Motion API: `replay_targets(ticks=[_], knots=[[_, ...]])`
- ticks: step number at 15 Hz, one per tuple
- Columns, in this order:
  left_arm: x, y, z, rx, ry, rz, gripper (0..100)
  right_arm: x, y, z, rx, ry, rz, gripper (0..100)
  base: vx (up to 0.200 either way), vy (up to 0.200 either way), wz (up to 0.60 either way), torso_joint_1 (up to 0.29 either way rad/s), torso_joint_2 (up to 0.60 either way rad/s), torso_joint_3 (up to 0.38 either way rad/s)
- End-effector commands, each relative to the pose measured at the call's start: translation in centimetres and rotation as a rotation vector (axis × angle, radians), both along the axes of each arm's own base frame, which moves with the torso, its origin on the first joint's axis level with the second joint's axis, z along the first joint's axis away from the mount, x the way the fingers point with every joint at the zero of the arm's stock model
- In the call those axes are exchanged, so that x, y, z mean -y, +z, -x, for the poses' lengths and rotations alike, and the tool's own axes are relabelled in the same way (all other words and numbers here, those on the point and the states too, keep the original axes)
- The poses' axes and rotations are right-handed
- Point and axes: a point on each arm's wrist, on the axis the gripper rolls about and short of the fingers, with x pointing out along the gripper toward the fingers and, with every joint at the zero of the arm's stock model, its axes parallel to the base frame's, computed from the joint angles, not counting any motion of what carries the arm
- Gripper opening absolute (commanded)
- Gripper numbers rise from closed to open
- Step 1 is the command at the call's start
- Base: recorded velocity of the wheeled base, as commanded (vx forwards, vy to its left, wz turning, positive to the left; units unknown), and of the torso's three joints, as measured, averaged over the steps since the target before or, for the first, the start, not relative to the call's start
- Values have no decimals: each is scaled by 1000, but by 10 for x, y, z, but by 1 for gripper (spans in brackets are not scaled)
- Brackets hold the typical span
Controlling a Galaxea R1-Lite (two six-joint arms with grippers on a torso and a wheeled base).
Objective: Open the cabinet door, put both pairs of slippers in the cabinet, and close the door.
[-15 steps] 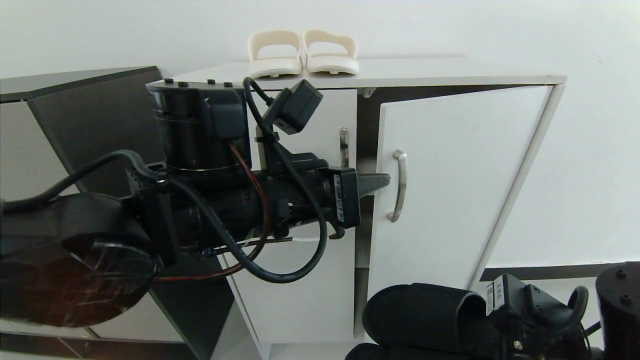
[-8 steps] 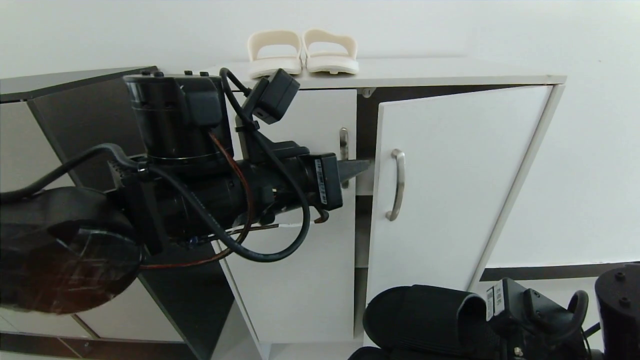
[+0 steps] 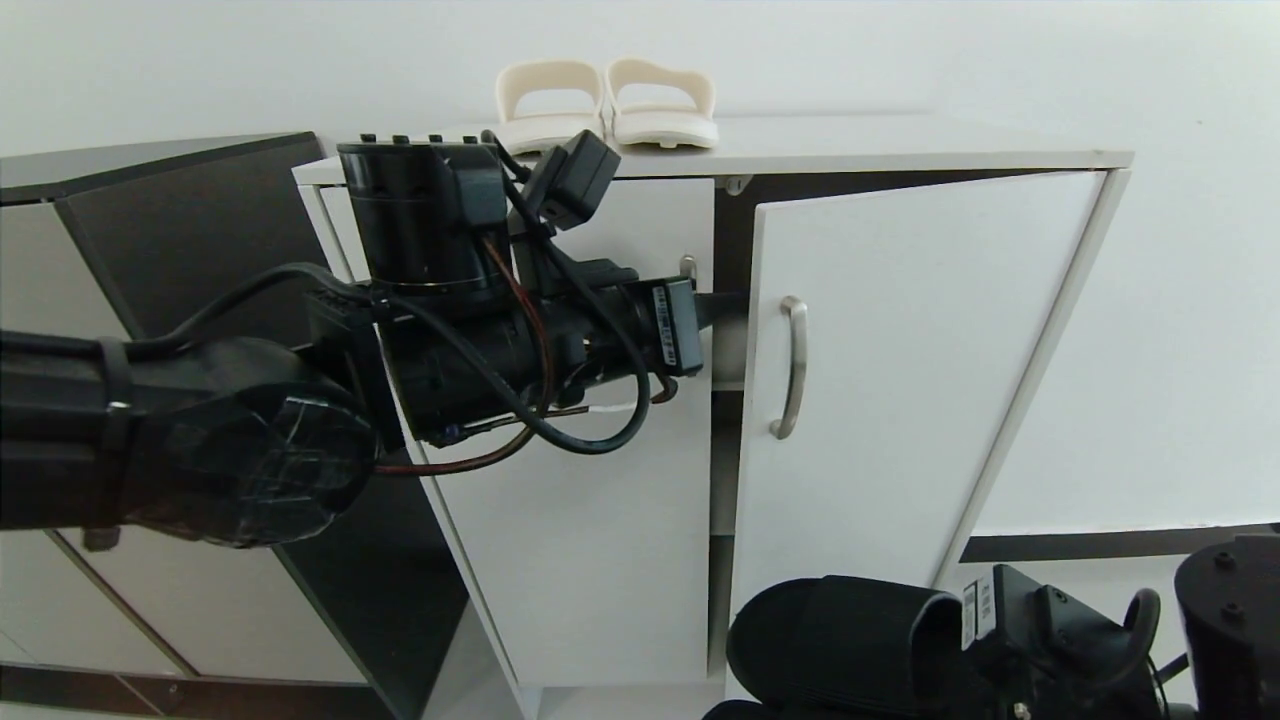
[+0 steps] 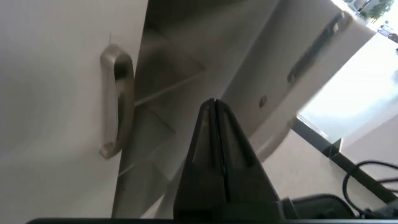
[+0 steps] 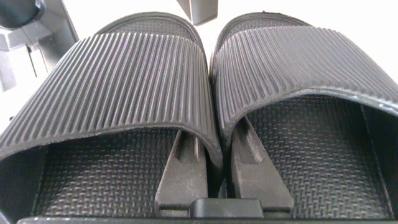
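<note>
My left claw (image 3: 730, 308) pinched together, now higher, curved metal handle (image 3: 792, 368) beside it, right claw (image 5: 214, 149) clamping ribbed black slippers (image 5: 143, 74).

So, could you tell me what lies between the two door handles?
The left gripper, shut, pointing into the gap beside the open door, in head view.

Plain white wall (image 3: 1180, 300) from 12 through 3 o'clock, evenly lit. Black furniture unit (image 3: 190, 230) at 9 o'clock. Dark baseboard strip (image 3: 1100, 545) at 4 o'clock.

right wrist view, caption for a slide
Right tool pinching the adjoining inner sides of a pair of black ribbed slippers.
</note>
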Motion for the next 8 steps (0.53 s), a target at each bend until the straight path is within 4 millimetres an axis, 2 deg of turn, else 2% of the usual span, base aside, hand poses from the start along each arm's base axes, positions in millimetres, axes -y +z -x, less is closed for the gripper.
replay_targets(ticks=[1,8], knots=[[10,-6,-13,-4,1,-4,0,-2,-3,1,-9,10,10,0,0,0,0,0,0,0],[15,1,-19,18,1,14,0,-3,-4,0,-13,8,17,0,0,0,0,0,0,0]])
